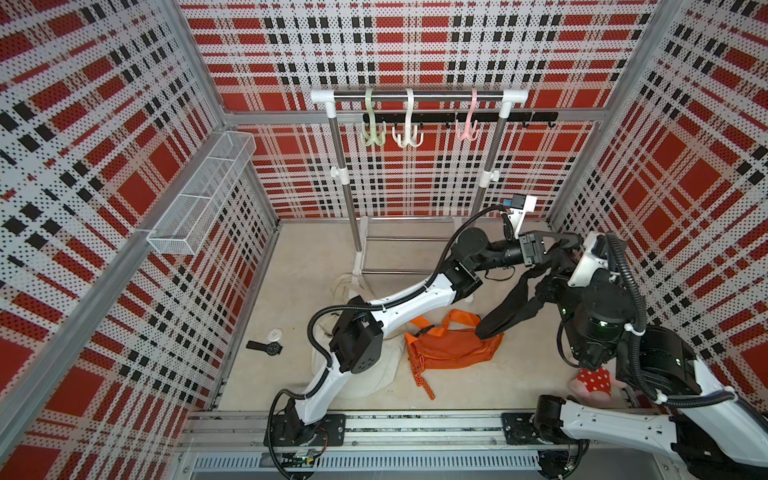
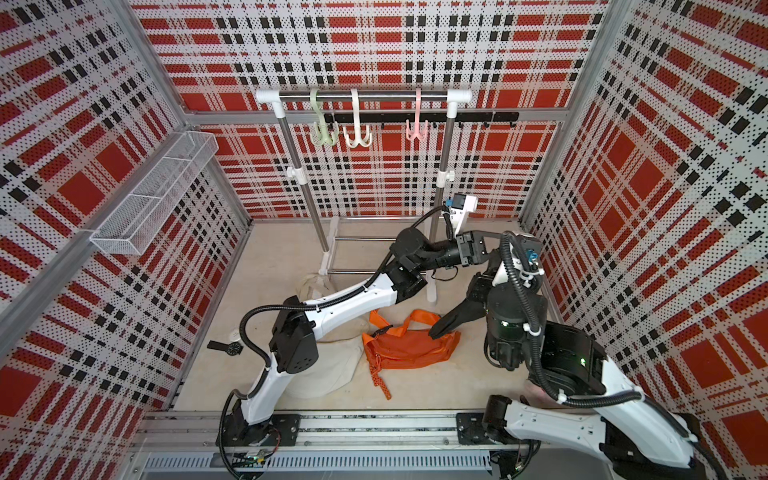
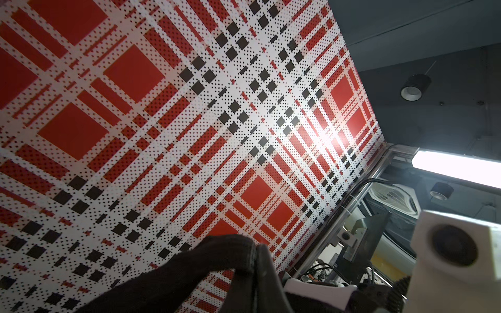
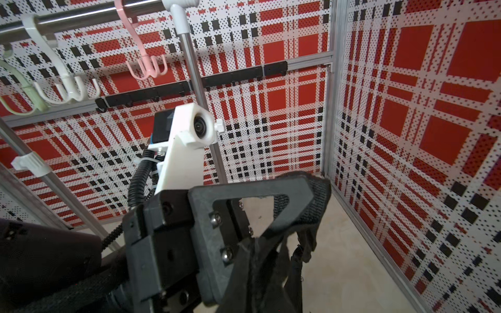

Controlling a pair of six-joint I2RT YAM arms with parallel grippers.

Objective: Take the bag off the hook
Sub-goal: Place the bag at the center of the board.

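Left gripper (image 1: 571, 241) and right gripper (image 1: 544, 291) were both clamped on black bag (image 1: 498, 316), already unhooked; lowering it gently beside orange bag (image 1: 453, 349) seemed best.

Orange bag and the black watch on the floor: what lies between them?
The left arm's black elbow joint and a cream fabric item beneath it lie between the orange bag and the watch, seen in both top views.

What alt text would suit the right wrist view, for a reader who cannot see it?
The left tool fills the foreground, shut on a strap of the black bag, which hangs down from it. Behind, the pink hook and white hook hang empty from the rail, against red plaid walls.
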